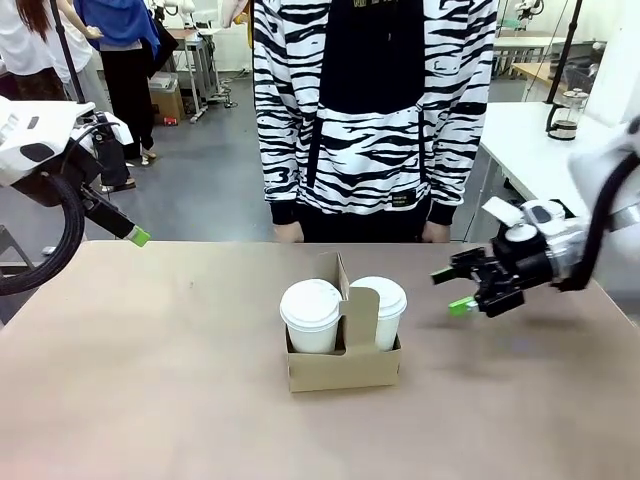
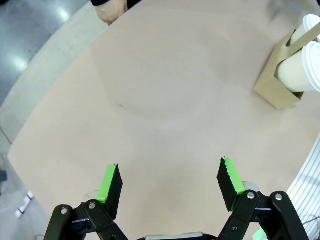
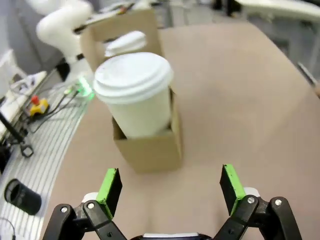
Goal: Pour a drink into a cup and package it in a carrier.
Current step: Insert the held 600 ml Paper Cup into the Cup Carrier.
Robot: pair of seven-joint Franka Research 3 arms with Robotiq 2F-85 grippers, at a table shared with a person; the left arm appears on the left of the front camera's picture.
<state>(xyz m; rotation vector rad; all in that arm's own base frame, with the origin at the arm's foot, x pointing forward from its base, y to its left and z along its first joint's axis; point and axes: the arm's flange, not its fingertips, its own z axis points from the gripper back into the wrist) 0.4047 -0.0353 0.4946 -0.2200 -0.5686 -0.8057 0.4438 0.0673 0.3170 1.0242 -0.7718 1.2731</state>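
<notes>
The cardboard carrier (image 1: 343, 365) stands at table (image 1: 150, 400) centre, holding two lidded white paper cups: one cup (image 1: 311, 315) at 9 o'clock of the handle tab, the second cup (image 1: 381, 310) at 3 o'clock. The right gripper (image 1: 455, 290) hovers at 3 o'clock of the carrier, jaws spread, empty. The left gripper (image 2: 170, 187) sits well apart at 10 o'clock, jaws spread, empty.

Front view faces across the worktop (image 1: 150, 400); both wrist views look down, sharing the carrier (image 1: 342, 365) (image 2: 280, 92) (image 3: 150, 147).
</notes>
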